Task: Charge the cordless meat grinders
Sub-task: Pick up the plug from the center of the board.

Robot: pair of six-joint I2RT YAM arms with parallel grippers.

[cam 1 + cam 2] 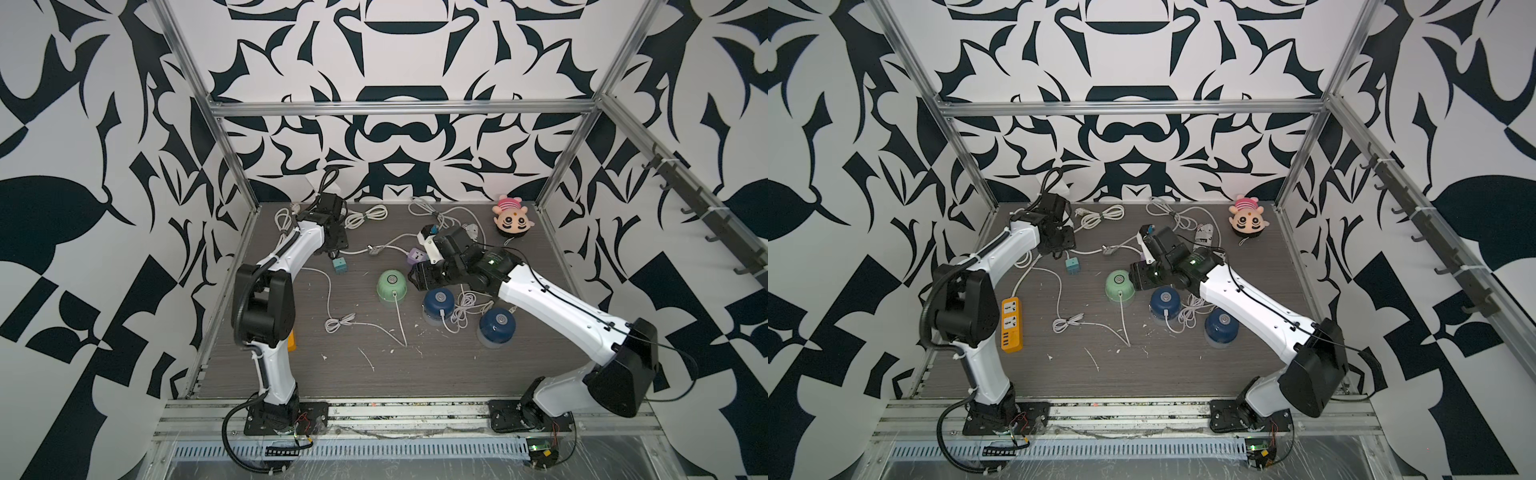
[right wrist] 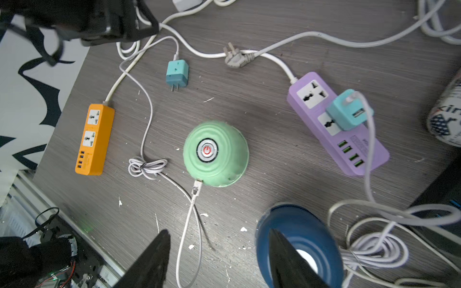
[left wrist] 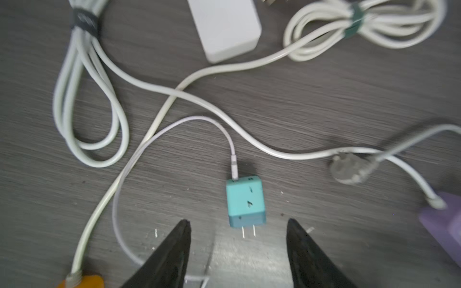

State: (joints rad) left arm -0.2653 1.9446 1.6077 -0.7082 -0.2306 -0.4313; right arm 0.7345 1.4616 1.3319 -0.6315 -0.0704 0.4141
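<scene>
Left tool [image 3: 237,220]: jaws apart, empty, poised over the prong end of the loose adapter [image 3: 245,199] on the worktop [image 3: 324,99]. Right tool [image 2: 219,230]: jaws apart, empty.

In a top view, the green grinder [image 1: 391,284] stands at frame centre, the navy grinder [image 1: 439,302] to its lower right, and the 2nd navy grinder [image 1: 498,324] further right.

Risk: a grip on the prongs may skew the adapter, and its cable [image 3: 139,154] may drag the green grinder.

Bowl contents: cannot tell.

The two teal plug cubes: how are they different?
The loose teal cube lies flat on the table, prongs bare; the plugged teal cube stands in the purple power strip. The loose cube's cable runs to the mint grinder; the plugged cube's drops toward the navy grinder. Both hold white cables.
</scene>
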